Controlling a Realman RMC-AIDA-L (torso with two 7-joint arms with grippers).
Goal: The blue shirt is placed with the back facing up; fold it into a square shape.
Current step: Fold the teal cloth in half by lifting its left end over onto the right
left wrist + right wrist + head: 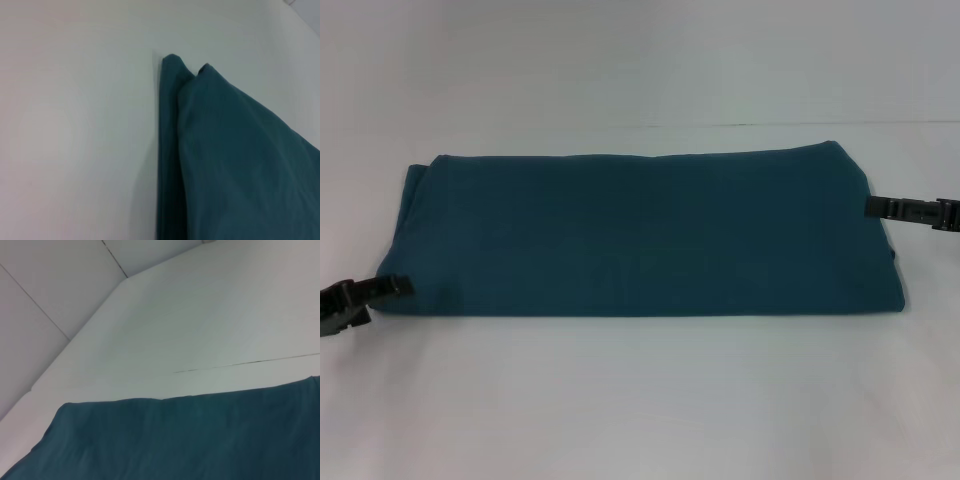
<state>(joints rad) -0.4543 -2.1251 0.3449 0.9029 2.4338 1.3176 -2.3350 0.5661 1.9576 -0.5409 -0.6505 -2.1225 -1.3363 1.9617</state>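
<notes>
The blue shirt (640,235) lies on the white table as a wide, flat folded rectangle with its plain side up. My left gripper (388,300) is at the shirt's near left corner, low on the table, its fingers spread and holding nothing. My right gripper (872,207) is at the middle of the shirt's right edge, its tip just over the cloth. The left wrist view shows the layered folded edge of the shirt (235,160). The right wrist view shows the shirt's flat surface (175,440) and its far edge.
The white table (640,400) extends in front of and behind the shirt. A thin seam (720,125) runs across the table just behind the shirt. In the right wrist view the table's far edge (90,322) meets a white paneled wall.
</notes>
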